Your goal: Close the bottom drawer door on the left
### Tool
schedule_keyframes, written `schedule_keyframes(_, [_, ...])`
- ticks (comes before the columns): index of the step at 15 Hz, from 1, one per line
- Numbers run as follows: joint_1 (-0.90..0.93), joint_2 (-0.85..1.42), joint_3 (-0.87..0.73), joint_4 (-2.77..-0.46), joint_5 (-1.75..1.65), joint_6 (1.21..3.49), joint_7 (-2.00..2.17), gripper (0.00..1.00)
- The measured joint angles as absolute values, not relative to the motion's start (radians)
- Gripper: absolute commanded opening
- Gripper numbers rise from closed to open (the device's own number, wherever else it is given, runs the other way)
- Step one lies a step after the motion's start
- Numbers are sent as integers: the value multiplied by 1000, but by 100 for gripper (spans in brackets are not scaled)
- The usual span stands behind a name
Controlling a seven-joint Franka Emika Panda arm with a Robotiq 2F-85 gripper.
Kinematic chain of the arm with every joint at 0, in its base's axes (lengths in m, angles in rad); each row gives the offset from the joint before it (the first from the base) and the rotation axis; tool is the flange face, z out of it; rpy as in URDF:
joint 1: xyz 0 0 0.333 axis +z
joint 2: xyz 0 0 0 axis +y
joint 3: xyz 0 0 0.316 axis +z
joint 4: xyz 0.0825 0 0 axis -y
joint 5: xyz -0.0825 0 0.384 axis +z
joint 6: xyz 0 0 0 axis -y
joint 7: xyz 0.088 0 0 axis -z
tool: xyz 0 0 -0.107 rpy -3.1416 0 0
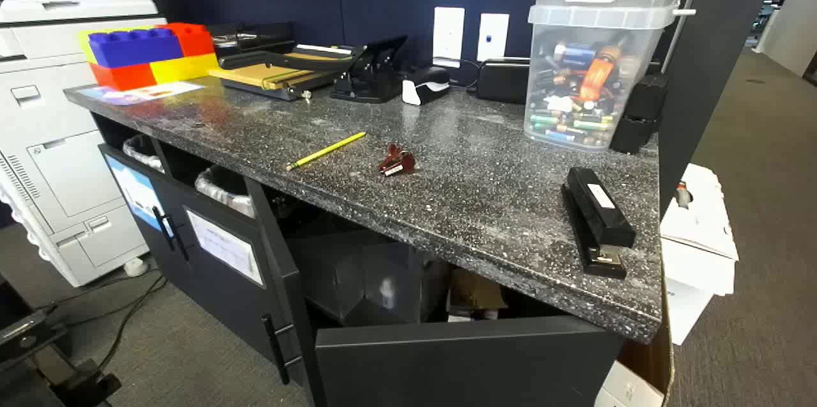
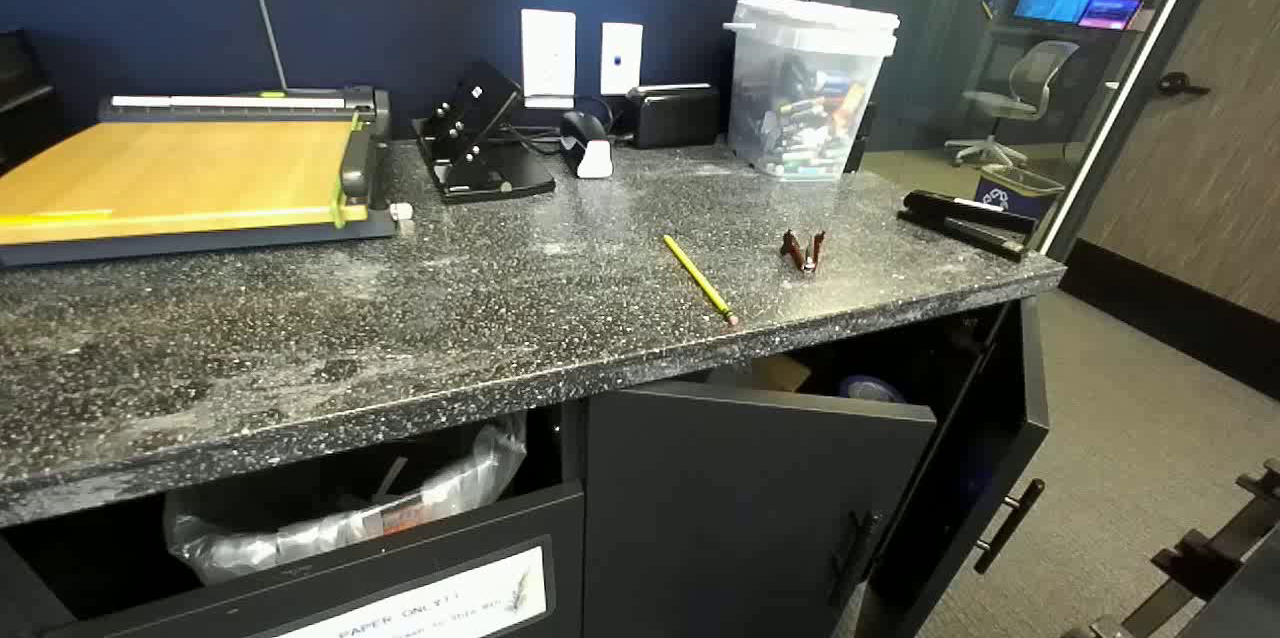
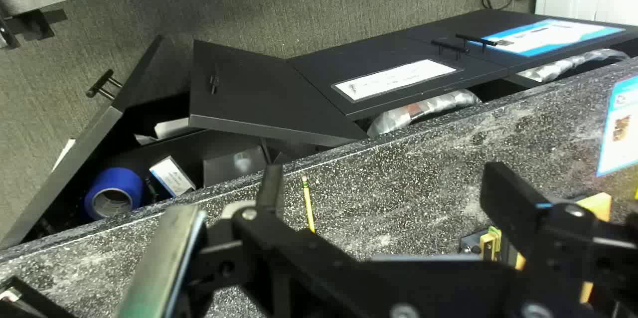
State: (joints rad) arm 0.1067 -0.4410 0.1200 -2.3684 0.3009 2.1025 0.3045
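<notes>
The dark cabinet panel with the white sheet [image 1: 220, 311] shows in both exterior views [image 2: 562, 568] and the wrist view [image 3: 319, 71]. It lies in line with the panel beside it; a lined bin shows behind its top. Next to it, the plain left cabinet door [image 2: 720, 498] stands ajar, swung partly outward, also seen in the wrist view [image 3: 259, 91]. The plain right door [image 1: 472, 362] stands wide open. My gripper [image 3: 385, 183] is open and empty over the countertop, apart from the doors. It is out of both exterior views.
The speckled countertop [image 1: 268, 120] overhangs the cabinet. On it are a pencil [image 1: 325, 150], a staple remover [image 1: 397, 161], a stapler [image 1: 597, 222], a battery tub [image 1: 590, 75] and a paper cutter [image 2: 190, 173]. Blue tape [image 3: 113, 193] lies inside the cabinet.
</notes>
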Motion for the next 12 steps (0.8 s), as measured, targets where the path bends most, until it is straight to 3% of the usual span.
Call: schedule_keyframes(12, [102,-360,133,-2394,296,2184,326,100])
